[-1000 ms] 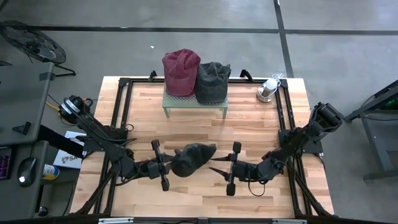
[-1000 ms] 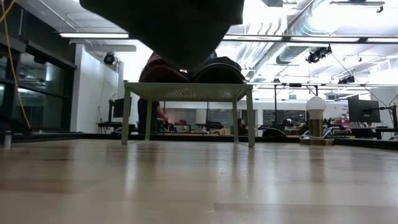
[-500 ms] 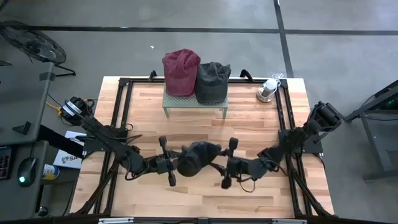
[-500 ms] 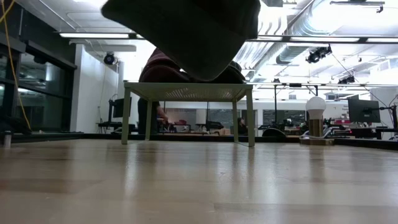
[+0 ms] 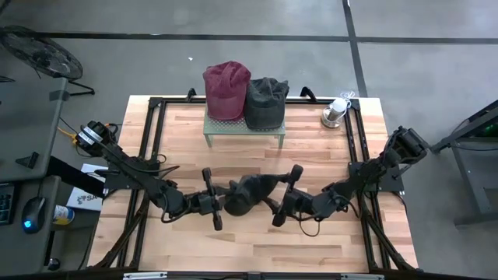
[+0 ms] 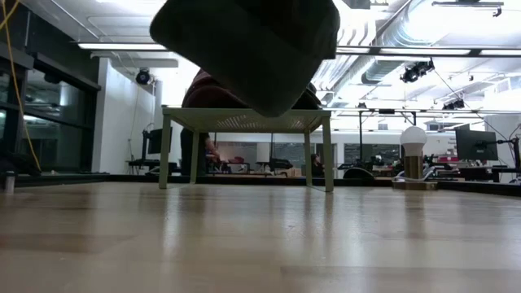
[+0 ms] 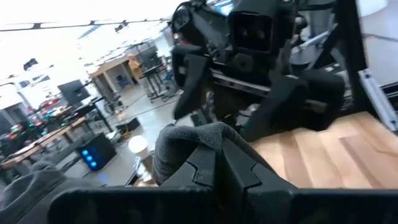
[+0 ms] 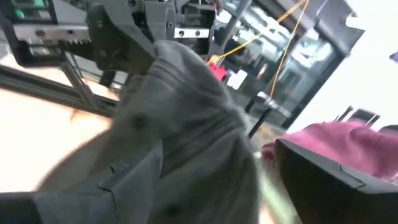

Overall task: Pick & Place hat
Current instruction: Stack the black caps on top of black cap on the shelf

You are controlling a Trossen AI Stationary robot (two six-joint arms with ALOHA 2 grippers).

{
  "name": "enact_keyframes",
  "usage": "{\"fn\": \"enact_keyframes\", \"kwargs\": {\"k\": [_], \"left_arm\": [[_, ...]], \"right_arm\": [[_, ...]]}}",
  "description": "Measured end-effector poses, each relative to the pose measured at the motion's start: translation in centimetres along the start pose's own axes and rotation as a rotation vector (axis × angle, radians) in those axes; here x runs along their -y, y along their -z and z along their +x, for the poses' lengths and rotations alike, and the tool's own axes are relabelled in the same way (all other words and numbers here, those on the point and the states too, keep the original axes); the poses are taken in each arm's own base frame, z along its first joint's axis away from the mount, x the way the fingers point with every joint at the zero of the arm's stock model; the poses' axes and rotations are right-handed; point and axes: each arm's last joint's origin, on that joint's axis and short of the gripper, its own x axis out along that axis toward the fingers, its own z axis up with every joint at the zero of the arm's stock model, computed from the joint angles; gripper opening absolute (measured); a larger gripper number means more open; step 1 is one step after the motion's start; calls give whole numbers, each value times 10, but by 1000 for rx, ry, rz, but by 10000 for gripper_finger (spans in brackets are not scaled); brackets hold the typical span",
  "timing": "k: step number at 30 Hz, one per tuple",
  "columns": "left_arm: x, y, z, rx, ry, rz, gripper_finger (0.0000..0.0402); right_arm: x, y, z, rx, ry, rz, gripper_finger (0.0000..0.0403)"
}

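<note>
On the left of the high view, the left hand [image 5: 220, 206] reaches in toward the middle of the wooden surface [image 5: 311, 249], its fingers clenched tight on one side of a dark grey hat [image 5: 247, 194]. The left wrist view shows the same grip close up: the two dark fingers [image 7: 214, 165] are pinched together with a fold of the grey cloth [image 7: 186, 140] bunched up just past them.

The hat hangs in the air between the two arms, above the middle of the surface. From the low view it shows as a dark mass [image 6: 252, 49] at the top of the picture, well clear of the boards below.

To its right, the right hand [image 5: 274, 208] comes in from the other side and sits right at the hat. In the right wrist view its fingers [image 8: 323, 177] stand spread wide, with the grey cloth [image 8: 186, 137] lying between and over them; whether they press on it cannot be told.

Farther back on the surface stands a small pale green stand [image 5: 243, 129]. On top of it rest two more hats side by side, touching: a red one [image 5: 226, 89] on the left and a dark grey one [image 5: 266, 101] on the right. Near the back right corner sits a small round silver object [image 5: 334, 113].
</note>
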Motion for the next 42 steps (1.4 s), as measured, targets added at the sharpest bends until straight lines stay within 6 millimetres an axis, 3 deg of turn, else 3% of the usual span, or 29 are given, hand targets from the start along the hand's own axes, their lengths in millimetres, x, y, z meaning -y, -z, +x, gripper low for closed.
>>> {"fn": "enact_keyframes", "kwargs": {"k": [4,15,20,26,42], "left_arm": [[1,0,0,5,24,2,0],[2,2,0,-3,31,-4,0],[3,4,0,-19,42,11,0],[3,4,0,-19,42,10,0],[3,5,0,-31,48,3,0]], "right_arm": [[2,-5,0,31,19,-85,302],[13,5,21,46,-90,-41,302],[15,6,24,52,-110,-18,282],[15,8,24,33,-99,-30,222],[14,8,24,32,-112,-24,17]]}}
